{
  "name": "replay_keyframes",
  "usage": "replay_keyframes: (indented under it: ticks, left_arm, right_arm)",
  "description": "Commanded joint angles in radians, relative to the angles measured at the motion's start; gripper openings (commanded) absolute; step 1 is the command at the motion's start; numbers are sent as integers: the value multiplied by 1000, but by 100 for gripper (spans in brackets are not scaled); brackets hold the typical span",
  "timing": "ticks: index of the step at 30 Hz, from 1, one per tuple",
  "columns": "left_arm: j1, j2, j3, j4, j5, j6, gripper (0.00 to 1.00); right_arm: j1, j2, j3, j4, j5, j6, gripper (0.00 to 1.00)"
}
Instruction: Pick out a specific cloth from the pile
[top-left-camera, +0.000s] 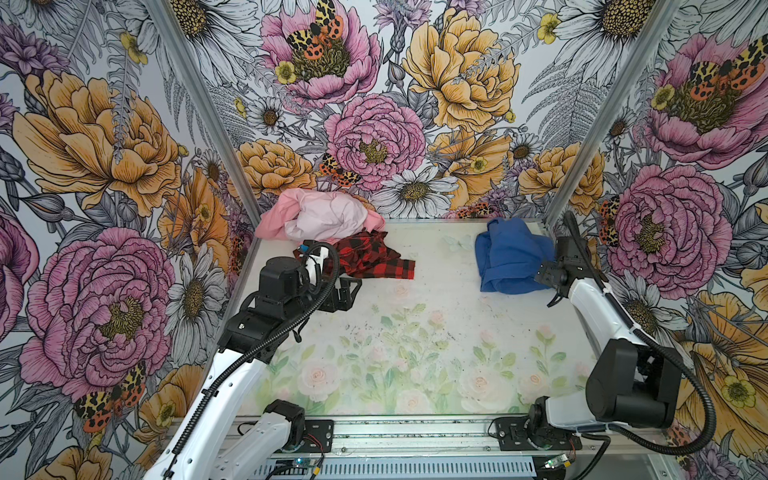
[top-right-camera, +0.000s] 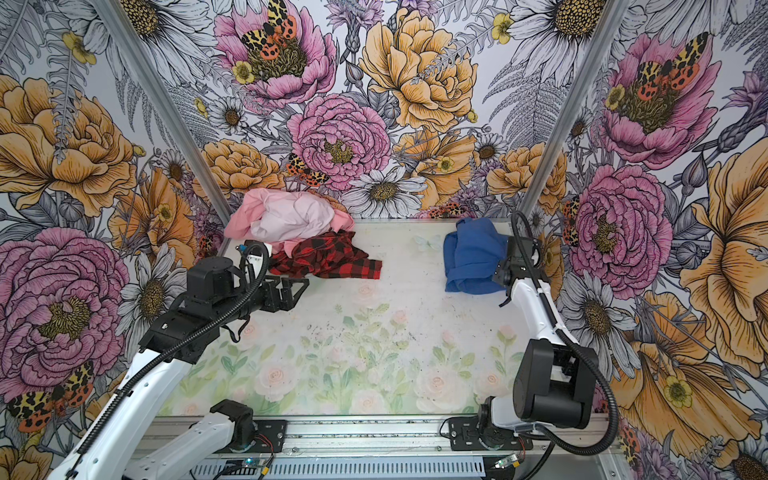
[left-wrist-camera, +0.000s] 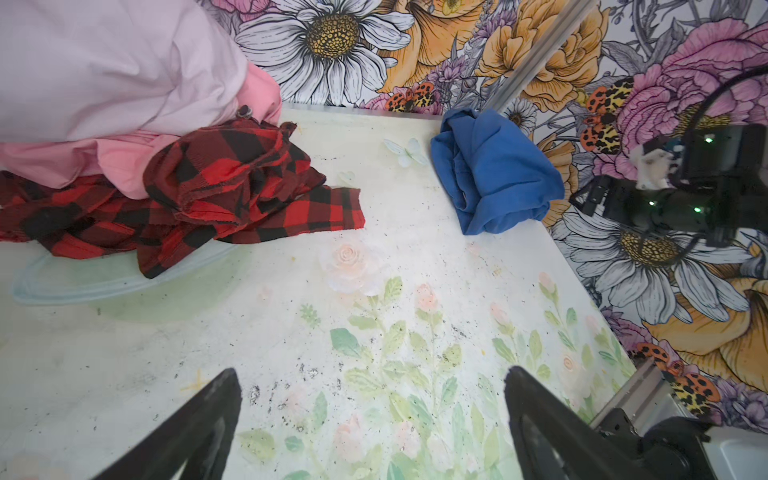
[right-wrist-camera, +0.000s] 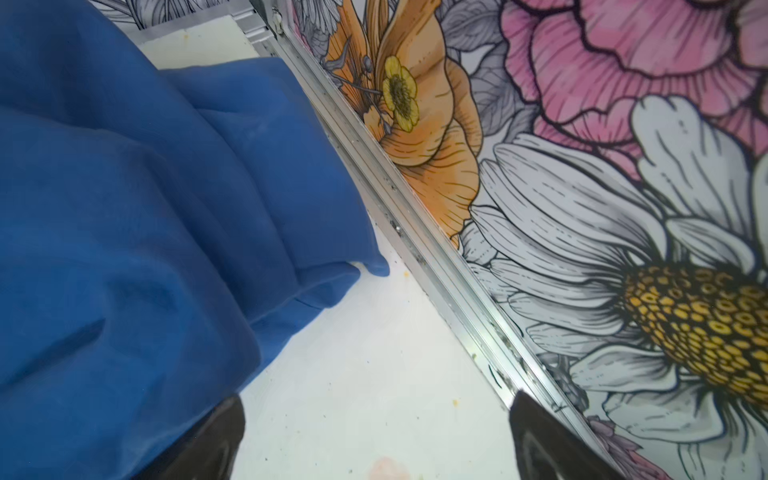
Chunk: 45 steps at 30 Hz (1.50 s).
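Left pincer (left-wrist-camera: 372, 374) and right pincer (right-wrist-camera: 376, 399) agape; the cloth (top-left-camera: 509, 257) beside right, perhaps in contact.

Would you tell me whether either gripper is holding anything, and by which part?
Nothing is held. The left gripper and right gripper both stand open; the blue cloth lies loose beside the right one.

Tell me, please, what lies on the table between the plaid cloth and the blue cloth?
Nothing: between the plaid cloth and the blue cloth only bare table shows, in both top views and the left wrist view.
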Motion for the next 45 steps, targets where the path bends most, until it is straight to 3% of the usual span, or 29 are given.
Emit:
replay_keyframes:
  ticks: [1,4,6,7,9,12,15,18,20,23,29,30,32,34,39,45]
  left_arm:
    - [5,14,13,22,-135,10,99]
    - [19,-7,-75,113,-302,20,99]
    - [54,-12,-145,183,-480,31,99]
    - [114,-4,-176,204,-516,-1,99]
    - [240,21,-186,223,-447,-94,99]
    - [282,35,-316,401,-527,-165,99]
    - [229,64,-500,672,-768,-110,99]
    - [203,172,-689,1108,-852,45,99]
    - [206,295,-747,1324,-829,137,99]
    - [214,380,-735,1441,-733,220,99]
    - [238,668,-760,1848,-563,276,99]
    - [227,709,-756,1899,-572,300,99]
    - [229,637,-742,1749,-574,272,99]
    - [229,687,-763,1873,-592,280,99]
    - [214,684,-770,1877,-589,296,99]
    - [212,690,-773,1897,-598,299,99]
  right_arm:
    - [-10,-137,-61,19,-35,69,99]
    - [-4,-252,-160,77,-199,107,99]
    - [4,-317,-292,239,-339,110,99]
    - [11,-352,-370,334,-378,102,100]
    - [17,-405,-476,443,-389,91,99]
    - [27,-490,-619,589,-391,48,100]
    - [34,-536,-701,716,-388,-5,99]
    - [55,-513,-851,1033,-372,-96,99]
    - [54,-440,-904,1202,-363,-118,99]
    - [56,-361,-866,1225,-401,-132,99]
    - [50,-103,-818,1500,-435,-100,99]
    - [45,-76,-793,1496,-491,-118,100]
    - [50,-67,-754,1428,-505,-136,99]
    - [50,-43,-746,1438,-503,-148,99]
    - [73,193,-800,1806,-515,-181,99]
    - [124,151,-698,1543,-410,-214,100]
